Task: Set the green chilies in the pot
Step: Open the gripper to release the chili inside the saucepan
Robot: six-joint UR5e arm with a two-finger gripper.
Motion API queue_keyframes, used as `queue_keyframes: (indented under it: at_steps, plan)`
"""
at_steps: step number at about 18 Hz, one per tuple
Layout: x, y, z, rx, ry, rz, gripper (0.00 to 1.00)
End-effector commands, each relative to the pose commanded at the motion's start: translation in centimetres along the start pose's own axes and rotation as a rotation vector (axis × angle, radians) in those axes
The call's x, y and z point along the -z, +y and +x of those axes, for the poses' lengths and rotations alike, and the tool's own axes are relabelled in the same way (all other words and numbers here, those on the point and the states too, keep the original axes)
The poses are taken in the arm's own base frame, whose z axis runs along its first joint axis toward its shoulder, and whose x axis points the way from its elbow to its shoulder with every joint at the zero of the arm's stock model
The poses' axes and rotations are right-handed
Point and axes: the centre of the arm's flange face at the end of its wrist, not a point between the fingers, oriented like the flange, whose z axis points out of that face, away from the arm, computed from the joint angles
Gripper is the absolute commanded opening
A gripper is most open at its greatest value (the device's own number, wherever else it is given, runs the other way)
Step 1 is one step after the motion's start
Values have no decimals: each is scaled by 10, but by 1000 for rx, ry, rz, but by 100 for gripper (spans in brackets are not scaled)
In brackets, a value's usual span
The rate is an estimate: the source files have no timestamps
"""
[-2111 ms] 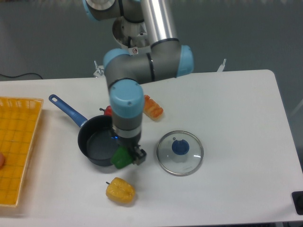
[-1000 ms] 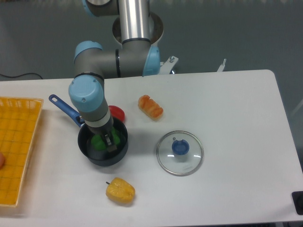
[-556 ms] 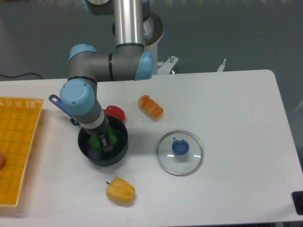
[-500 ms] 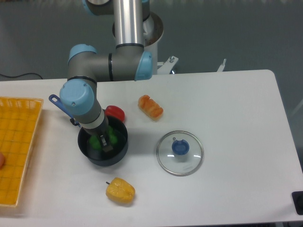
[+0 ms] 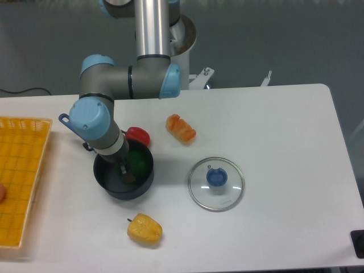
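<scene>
Arm: UR5e, upright silver column at the table's back edge, one link running left, then a blue-capped wrist angled down and right over the pot.
Gripper (image 5: 123, 169): lowered inside the pot, a dark finger showing against the pot's floor; how far the fingers stand apart cannot be told, and whether they touch the green piece cannot be told.
Green chilies (image 5: 137, 162): glossy green, lying inside the pot at its right side, just beside the gripper's finger.
Pot (image 5: 142, 181): round, dark grey, on the table left of centre; blue handle running up and left, mostly hidden behind the wrist.
Red pepper (image 5: 138, 135): on the table, touching or just behind the pot's far rim.
Yellow pepper (image 5: 144, 229): on the table, near the pot's front, apart from it.
Orange ridged toy (image 5: 181, 128): right of the red pepper.
Glass lid (image 5: 216, 183): flat on the table right of the pot, blue knob up.
Yellow basket (image 5: 20, 176): at the table's left edge, cut off by the frame.
Table (image 5: 273, 131): white top.
Room: dark grey floor behind.
</scene>
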Motion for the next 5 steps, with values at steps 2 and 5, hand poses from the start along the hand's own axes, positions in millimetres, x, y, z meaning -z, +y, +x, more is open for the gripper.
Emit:
queue_keyframes:
  at_steps: [2, 5]
  plan:
    - [12, 0, -6, 16, -25, 12, 100]
    - [39, 16, -34, 86, -125, 57, 100]
